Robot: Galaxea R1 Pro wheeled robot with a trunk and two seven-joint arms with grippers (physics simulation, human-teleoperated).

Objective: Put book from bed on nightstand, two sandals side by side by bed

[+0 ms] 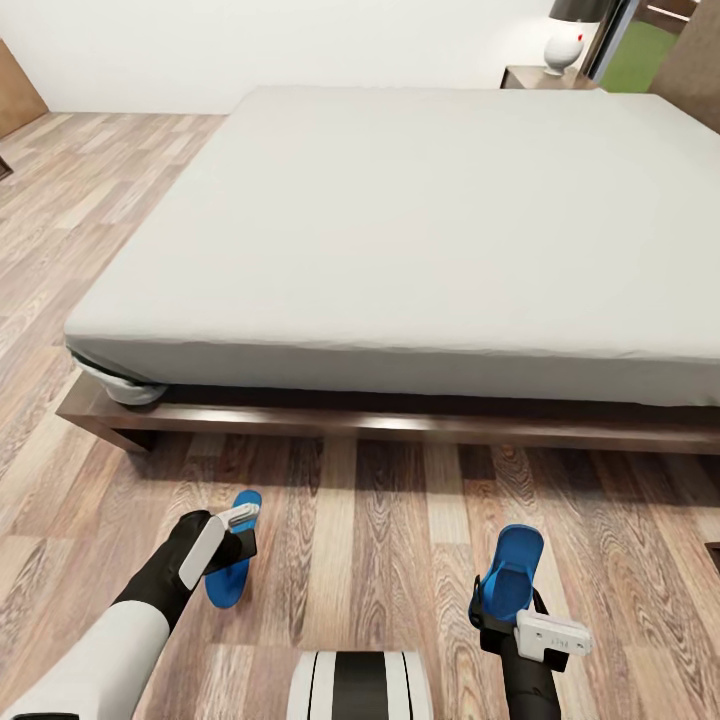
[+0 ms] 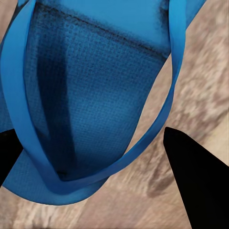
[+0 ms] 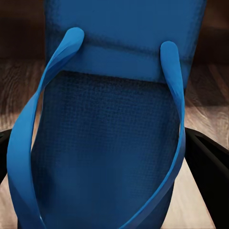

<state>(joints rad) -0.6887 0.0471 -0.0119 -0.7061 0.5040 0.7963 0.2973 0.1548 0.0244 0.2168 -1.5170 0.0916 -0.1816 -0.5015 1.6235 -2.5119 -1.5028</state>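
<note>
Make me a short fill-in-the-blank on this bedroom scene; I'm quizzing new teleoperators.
1. Both sandals are colored ____.
2. The left hand is at one sandal, the right hand at the ____ sandal.
3. The bed has a plain grey-white ____.
4. A white lamp stands on the ____.

Answers: blue; other; mattress; nightstand

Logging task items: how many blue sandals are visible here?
2. One sandal is at the left gripper; the other sandal is at the right gripper. Both are before the bed.

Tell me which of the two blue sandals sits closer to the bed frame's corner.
The sandal at the left gripper, the left sandal: it lies near the bed frame's corner. The right sandal is farther along the frame.
</note>
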